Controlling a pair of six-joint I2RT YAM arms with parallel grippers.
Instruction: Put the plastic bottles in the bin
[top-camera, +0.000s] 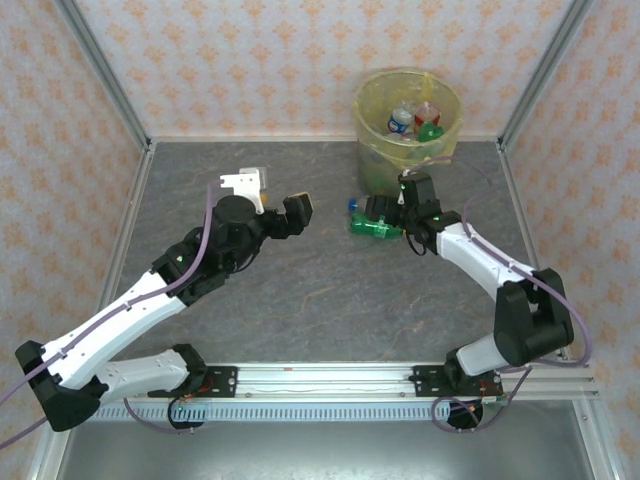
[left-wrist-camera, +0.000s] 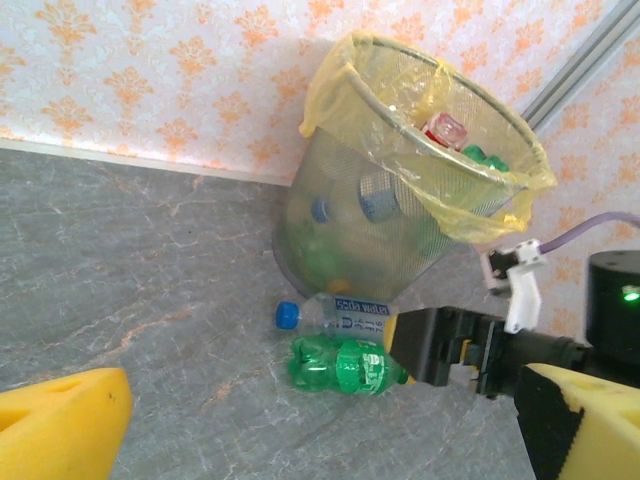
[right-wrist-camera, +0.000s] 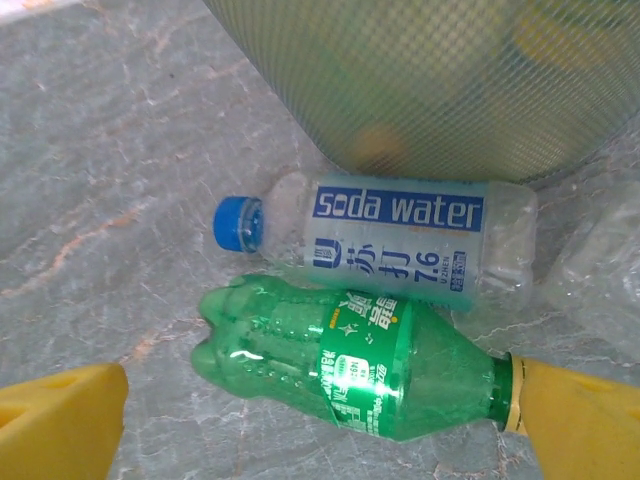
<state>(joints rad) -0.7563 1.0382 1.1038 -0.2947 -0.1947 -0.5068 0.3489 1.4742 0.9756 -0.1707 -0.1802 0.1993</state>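
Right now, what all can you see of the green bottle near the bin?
The green bottle is translucent green plastic with a lobed base and green label. It lies on its side on the table, against the soda water bottle, near the bin. Its neck ends at a yellow finger; the cap is hidden.

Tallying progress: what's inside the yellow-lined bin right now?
The round pale-yellow bag-lined bin holds a blue-labelled plastic bottle, a red-labelled bottle and a green bottle on top. Lower layers are covered, so no full count.
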